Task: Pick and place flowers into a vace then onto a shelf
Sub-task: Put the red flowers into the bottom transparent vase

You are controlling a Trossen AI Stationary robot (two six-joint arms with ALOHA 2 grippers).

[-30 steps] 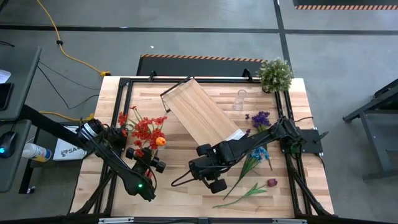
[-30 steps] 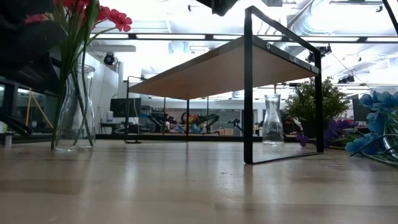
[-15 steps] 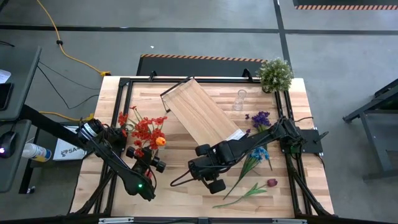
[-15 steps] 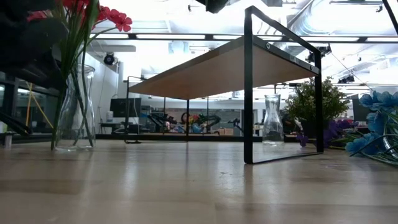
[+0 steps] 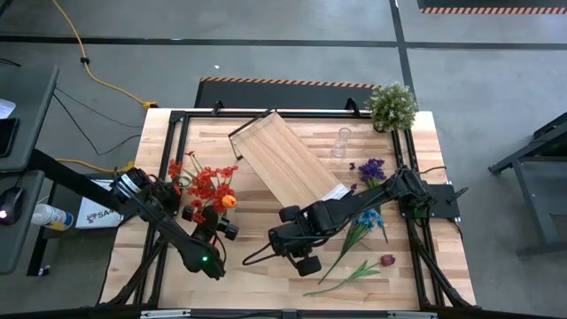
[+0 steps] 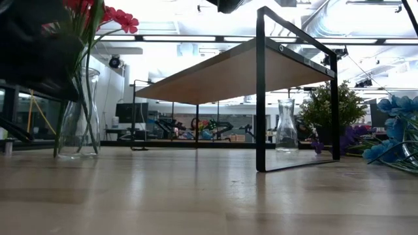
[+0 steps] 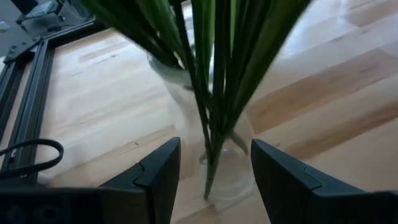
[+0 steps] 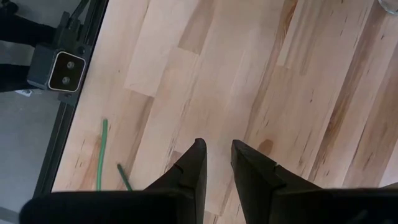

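Note:
A clear glass vase [image 5: 205, 200] stands on the table's left part with red and orange flowers [image 5: 209, 182] in it; their green stems [image 7: 214, 93] reach down to its bottom [image 7: 225, 177]. My left gripper [image 7: 214, 168] is open, one finger on each side of the vase's lower part; whether they touch the glass I cannot tell. My right gripper [image 8: 219, 152] hangs over bare wood at the table's middle [image 5: 285, 241], its fingers a narrow gap apart with nothing between them. The shelf [image 5: 285, 158] stands slantwise behind it. Blue [image 5: 368, 221], purple [image 5: 370, 167] and dark red [image 5: 387, 260] flowers lie at the right.
An empty glass vase [image 5: 341, 141] stands far right of the shelf, a bushy potted plant [image 5: 392, 105] at the far right corner. A black cable loop [image 5: 257, 257] lies near my right gripper. Black frame rails [image 7: 25, 81] edge the table.
My left gripper has edged a little closer to the vase with the red flowers; in the low view its dark bulk now covers more of the vase's neck. The vase and the flowers stand as before.

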